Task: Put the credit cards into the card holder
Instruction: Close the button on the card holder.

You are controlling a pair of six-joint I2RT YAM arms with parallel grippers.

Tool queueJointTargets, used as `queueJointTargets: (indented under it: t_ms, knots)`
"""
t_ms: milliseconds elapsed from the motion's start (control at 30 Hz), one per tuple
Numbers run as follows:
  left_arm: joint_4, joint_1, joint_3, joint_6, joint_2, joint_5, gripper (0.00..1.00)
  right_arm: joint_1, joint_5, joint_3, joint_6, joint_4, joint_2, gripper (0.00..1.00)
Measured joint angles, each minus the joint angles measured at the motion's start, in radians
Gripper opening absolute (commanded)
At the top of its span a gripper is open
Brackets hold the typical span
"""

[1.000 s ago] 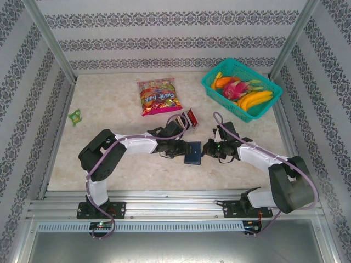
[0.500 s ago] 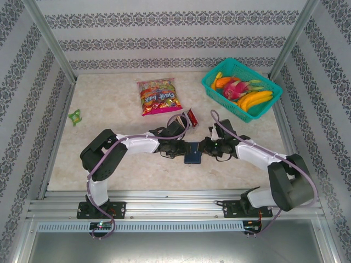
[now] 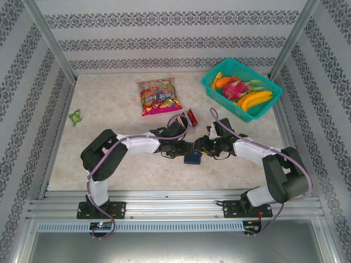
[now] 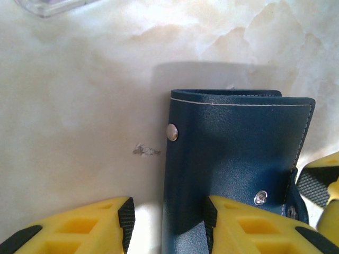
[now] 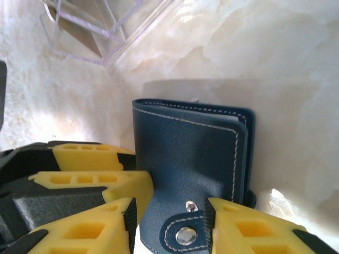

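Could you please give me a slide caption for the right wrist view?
Right gripper, jaws open, straddling the clasp tab of the folded card holder.

One card holder (image 3: pixel 192 158), one snack bag (image 3: pixel 158 96), one teal basket (image 3: pixel 220 100), one red card (image 3: pixel 192 117), one small green item (image 3: pixel 74 115).

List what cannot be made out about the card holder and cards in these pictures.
- Card holder slots: both wrist views show the folded cover, hiding any cards inside.
- Card holder, top view: partly covered by the left tool and right tool.
- Red card, top view: too small for detail.
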Motion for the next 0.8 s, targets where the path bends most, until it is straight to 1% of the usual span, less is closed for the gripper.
queueJointTargets:
  t_ms: [267,367,533,633,700,800]
  knots:
    - [0.000,0.000,0.000,-0.001,0.000,0.000,0.44,-0.006,-0.010,-0.010,0.031,0.032,0.029,0.25]
    - [0.000,-0.001,0.000,-0.001,0.000,0.001,0.47,-0.006,-0.010,-0.014,0.040,0.044,0.053,0.22]
    - [0.001,-0.001,0.004,0.004,0.000,0.011,0.49,-0.006,-0.010,-0.019,0.044,0.059,0.058,0.20]
    - [0.001,-0.001,0.004,0.012,0.000,0.014,0.49,-0.006,-0.006,-0.019,0.046,0.058,0.059,0.14]
    - [0.000,-0.001,0.004,0.016,0.000,0.015,0.47,-0.006,-0.005,-0.019,0.045,0.058,0.064,0.11]
    - [-0.005,-0.001,0.005,0.024,0.002,0.014,0.41,-0.006,-0.007,-0.021,0.044,0.064,0.075,0.05]
